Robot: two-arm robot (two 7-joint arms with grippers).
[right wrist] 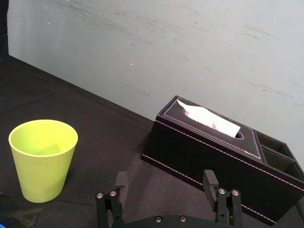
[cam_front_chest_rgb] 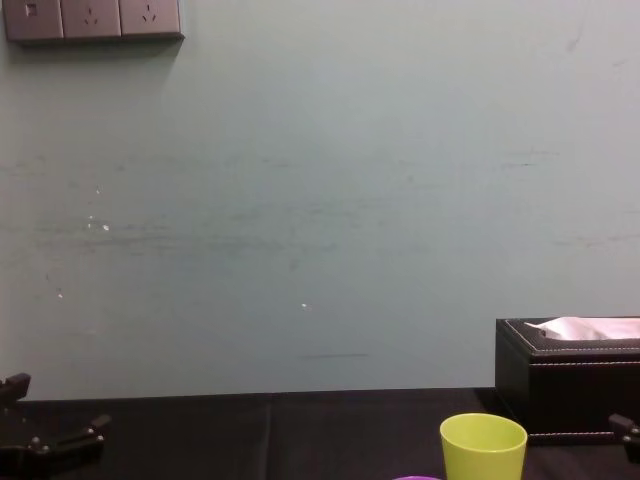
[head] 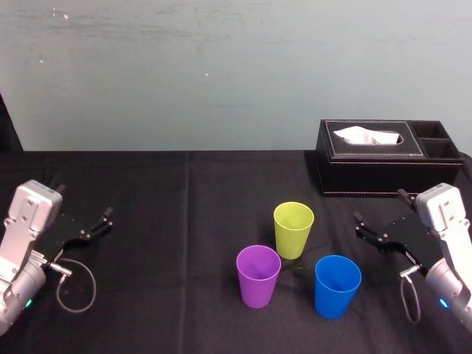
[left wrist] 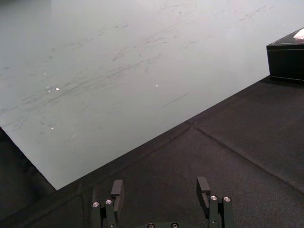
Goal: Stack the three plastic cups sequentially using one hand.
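My left gripper (head: 94, 225) released, over the table's (head: 169, 221) left edge | purple cup (head: 257, 276) upright toward the near edge | yellow-green cup (head: 293, 230) just behind it | blue cup (head: 338, 286) rightmost, all three apart | my right gripper (head: 380, 208) released, at the right edge, before the tissue box (head: 383, 158) in the far right corner.

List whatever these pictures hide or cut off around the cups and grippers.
Purple cup: chest view, bottom edge leaves just a rim sliver.
Blue cup: right wrist view, frame corner cuts all but a sliver.
Tissue box: chest view, right edge cuts it off.
Left gripper and right gripper, both open: wrist views, frame edge cuts off their bases.
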